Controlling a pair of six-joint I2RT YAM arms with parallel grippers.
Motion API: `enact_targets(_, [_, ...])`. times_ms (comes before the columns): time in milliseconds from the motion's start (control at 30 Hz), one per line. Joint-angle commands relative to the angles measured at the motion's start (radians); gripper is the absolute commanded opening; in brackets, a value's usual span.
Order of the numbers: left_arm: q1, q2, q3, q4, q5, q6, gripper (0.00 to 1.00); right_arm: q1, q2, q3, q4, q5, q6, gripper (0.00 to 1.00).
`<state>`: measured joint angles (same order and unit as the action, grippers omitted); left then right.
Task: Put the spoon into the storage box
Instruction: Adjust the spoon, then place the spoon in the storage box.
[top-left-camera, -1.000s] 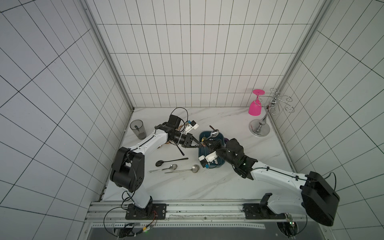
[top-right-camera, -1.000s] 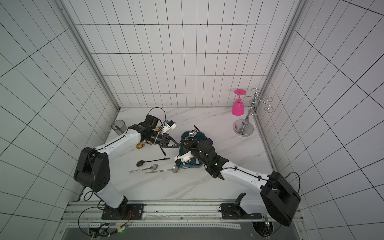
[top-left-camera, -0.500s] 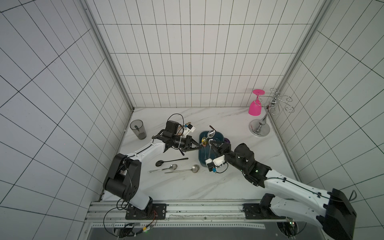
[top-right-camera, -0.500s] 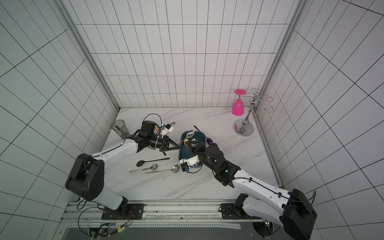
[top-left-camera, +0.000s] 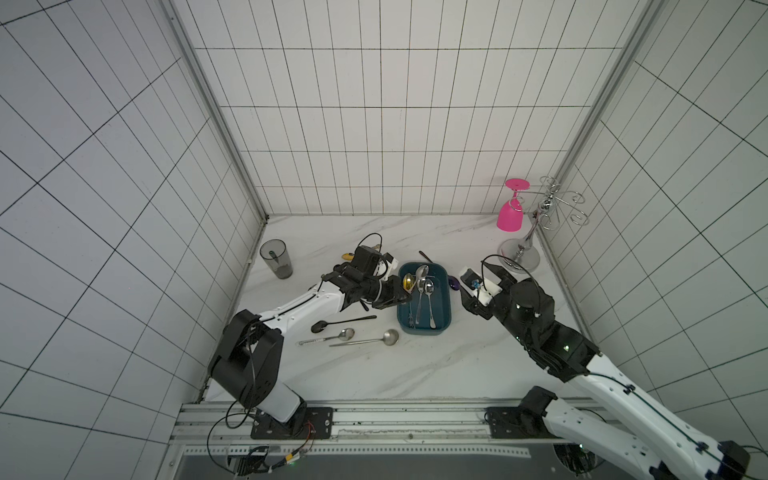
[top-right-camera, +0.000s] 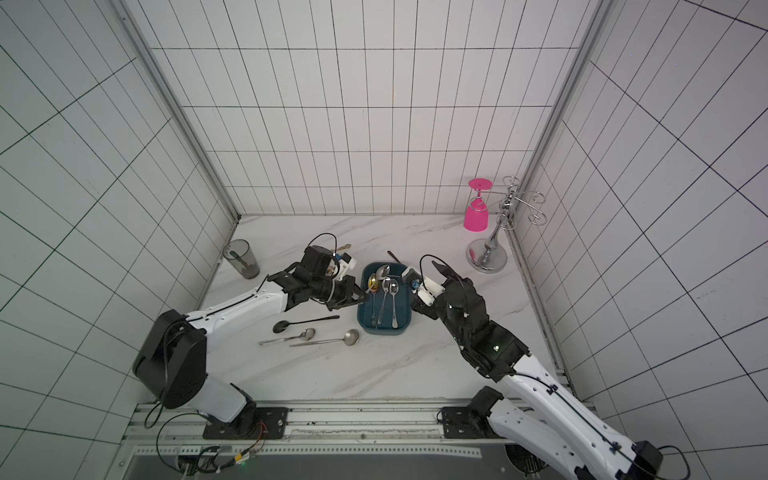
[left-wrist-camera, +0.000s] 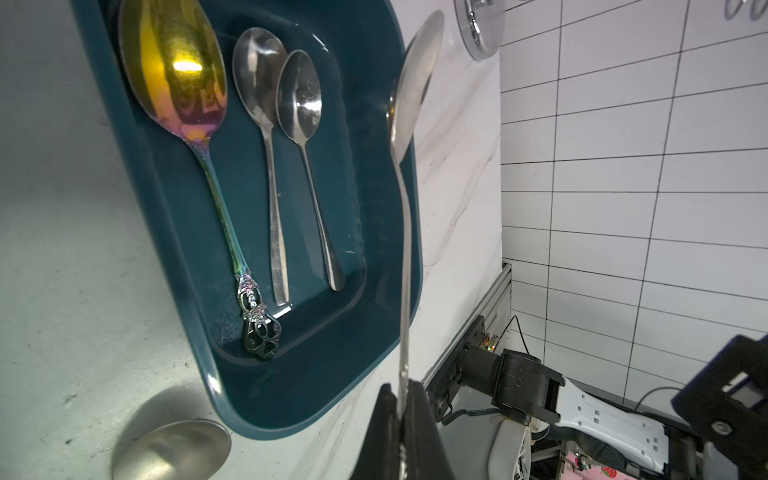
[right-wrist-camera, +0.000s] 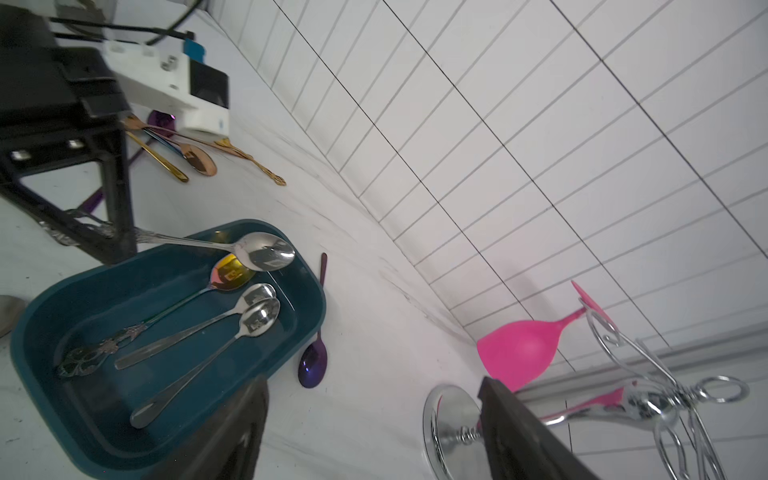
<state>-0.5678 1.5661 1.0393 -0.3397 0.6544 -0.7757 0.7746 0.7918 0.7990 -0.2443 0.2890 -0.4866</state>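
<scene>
The dark teal storage box (top-left-camera: 440, 329) (top-right-camera: 402, 331) sits mid-table with three spoons lying inside: an iridescent gold one (left-wrist-camera: 178, 75) and two silver ones. My left gripper (left-wrist-camera: 401, 399) (top-left-camera: 401, 294) is at the box's left rim, shut on the handle of a silver spoon (left-wrist-camera: 409, 124) (right-wrist-camera: 266, 251). That spoon's bowl (top-left-camera: 423, 271) hovers over the box's far end. My right gripper (right-wrist-camera: 372, 386) (top-left-camera: 483, 273) stands open and holds nothing, just right of the box (right-wrist-camera: 41, 316).
A purple spoon (right-wrist-camera: 313, 365) lies right of the box. A black spoon (top-left-camera: 340, 323) and two silver ones (top-left-camera: 328, 337) (top-left-camera: 370, 340) lie front left. A smoky cup (top-left-camera: 276, 259) stands far left. A chrome rack (top-left-camera: 519, 257) holds a pink glass (top-left-camera: 510, 216). Gold spoons (right-wrist-camera: 195, 160) lie behind the left arm.
My right gripper has opened and drawn back to the right, off the box. My left gripper has lowered the silver spoon a little, at the box's left rim.
</scene>
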Motion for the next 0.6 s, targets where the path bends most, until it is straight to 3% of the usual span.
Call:
enact_targets(0, [-0.016,0.046,-0.005,0.028,-0.082,-0.115,0.0,-0.07,0.054,0.094,-0.149,0.005,0.316,0.86])
enact_targets(233, [-0.069,0.11,0.038,-0.009,-0.132,-0.173,0.0,-0.208,0.217,0.228,-0.311,-0.083,0.475,0.89])
enact_targets(567, [-0.079,0.173,0.076,0.03,-0.135,-0.244,0.03,-0.342,0.339,0.267,-0.325,-0.24,0.592,0.86])
